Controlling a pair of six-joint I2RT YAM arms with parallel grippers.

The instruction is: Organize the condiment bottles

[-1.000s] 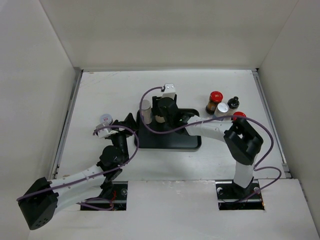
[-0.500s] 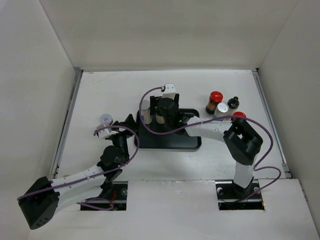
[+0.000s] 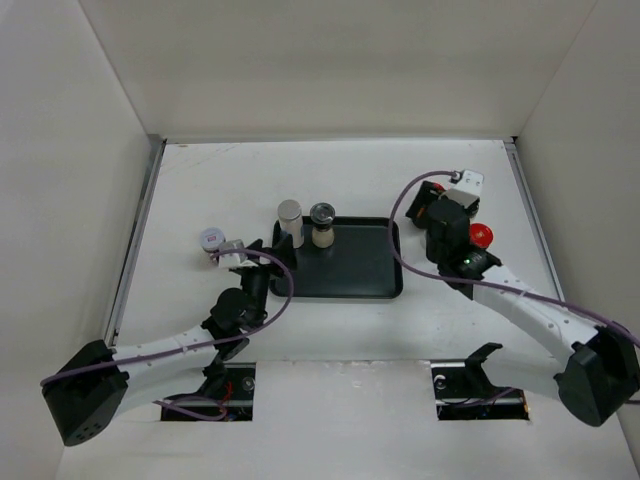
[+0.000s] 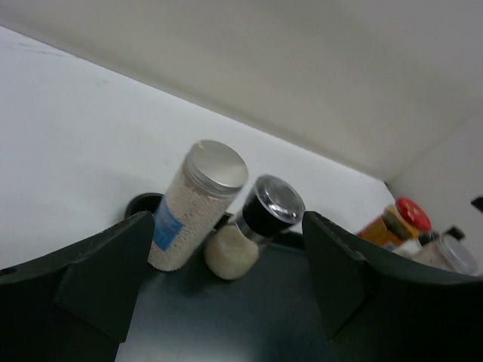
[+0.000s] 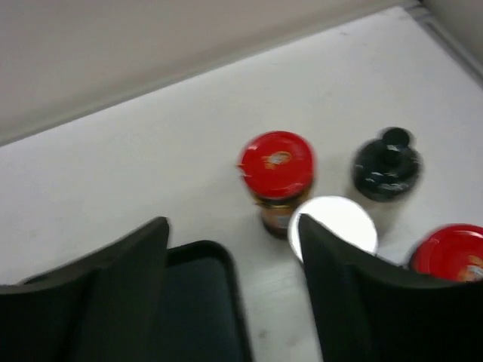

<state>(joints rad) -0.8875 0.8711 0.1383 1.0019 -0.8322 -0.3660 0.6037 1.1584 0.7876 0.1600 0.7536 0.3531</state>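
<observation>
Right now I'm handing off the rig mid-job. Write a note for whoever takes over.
Left gripper: open, empty, pointing at the tray's left end.
Right gripper: open, empty, above the bottle group right of the tray.
Done: silver-capped jar and black-capped bottle stand side by side at the back left of the black tray.
Left: white-lidded jar on the table left of the tray. On the right are the red-capped jar, white-capped jar, black bottle and second red-capped jar.
</observation>
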